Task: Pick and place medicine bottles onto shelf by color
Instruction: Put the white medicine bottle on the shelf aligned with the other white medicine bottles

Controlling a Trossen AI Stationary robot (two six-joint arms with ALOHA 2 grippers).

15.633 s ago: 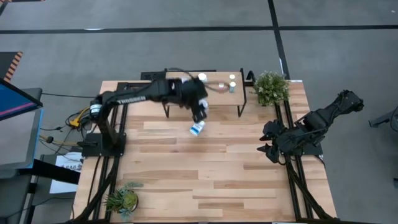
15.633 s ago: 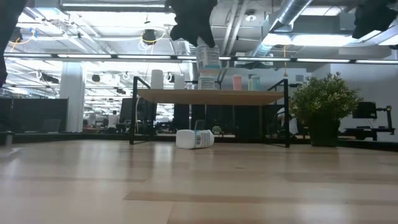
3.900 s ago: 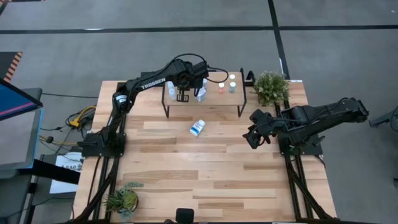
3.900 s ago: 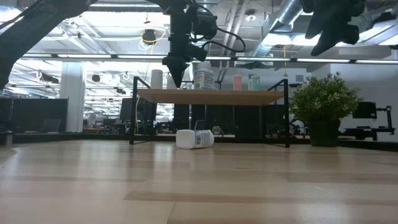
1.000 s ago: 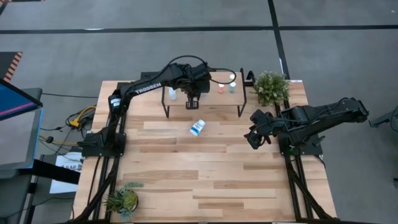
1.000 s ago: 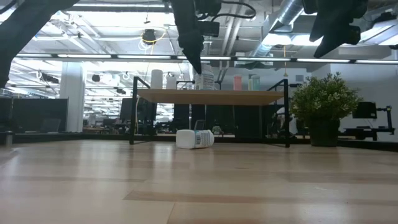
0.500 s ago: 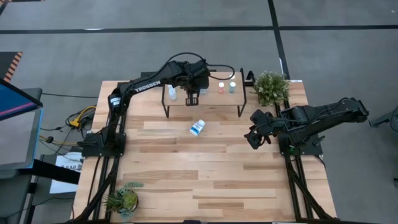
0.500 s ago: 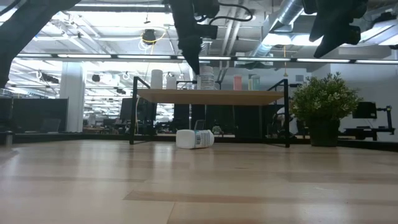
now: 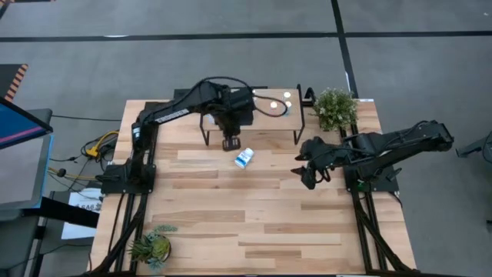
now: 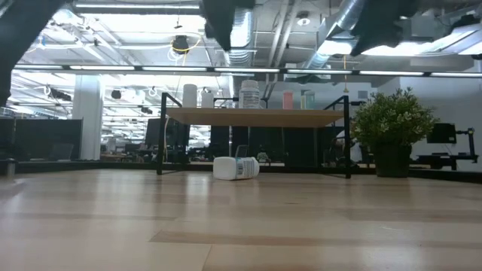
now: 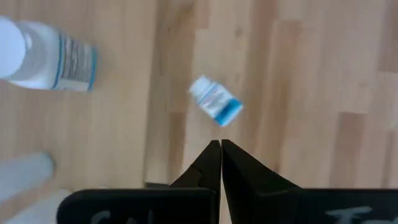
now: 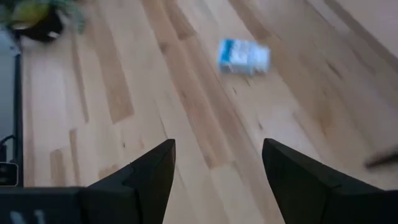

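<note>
Your left gripper (image 9: 230, 143) sits just below the front edge of the shelf (image 9: 269, 132) in the upper middle of the high view, its two fingers pressed together with nothing between them, as the left wrist view (image 11: 220, 163) shows. Just to its lower right a white medicine bottle with a blue label (image 9: 244, 158) lies on its side on the plank table (image 9: 254, 223); the same fallen bottle (image 10: 236, 168) appears under the shelf in the low view, and near the middle of the left wrist view (image 11: 216, 108). Its label text is too small to read. On the shelf top (image 10: 256, 117) in the low view you have a larger white bottle (image 10: 249, 94) standing upright at centre, a pink one (image 10: 287, 99) and a pale green one (image 10: 306, 99) to its right, and two white ones (image 10: 190, 95) to its left. Your right gripper (image 9: 301, 172) hovers right of centre over the table, fingers spread wide and empty (image 12: 217, 171), with the fallen bottle (image 12: 244, 56) ahead of it. A potted plant (image 9: 335, 108) stands at the shelf's right end.
</note>
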